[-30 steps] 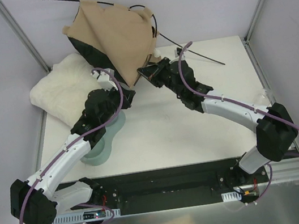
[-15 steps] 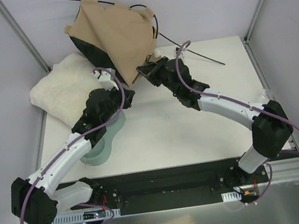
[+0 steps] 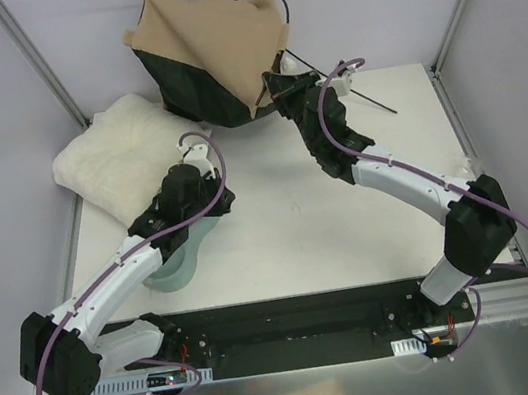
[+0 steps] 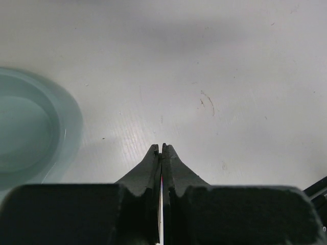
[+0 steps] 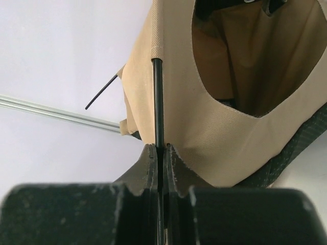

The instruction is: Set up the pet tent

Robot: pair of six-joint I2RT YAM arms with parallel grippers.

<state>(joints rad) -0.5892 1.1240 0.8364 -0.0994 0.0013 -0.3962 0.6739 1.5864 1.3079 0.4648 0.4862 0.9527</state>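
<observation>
The pet tent (image 3: pixel 209 49), tan fabric with a black panel on its lower left, hangs lifted at the back of the table. Thin black poles stick out of its top. My right gripper (image 3: pixel 282 86) is at the tent's lower right corner. In the right wrist view it (image 5: pixel 160 148) is shut on a thin black pole (image 5: pixel 158 102) running up the tan fabric's (image 5: pixel 245 127) edge. My left gripper (image 3: pixel 225 201) is apart from the tent, low over the table. In its own view the left gripper (image 4: pixel 161 148) is shut and holds nothing.
A white fluffy cushion (image 3: pixel 111 162) lies at the back left. A pale teal dish (image 3: pixel 176 263) sits beside my left arm and shows at the left of the left wrist view (image 4: pixel 25 132). A loose black pole end (image 3: pixel 370 104) lies on the table at the back right.
My right gripper has lifted and moved back with the pole, and the tent has swung up and turned. My left gripper has drawn back from the tent's lower edge.
</observation>
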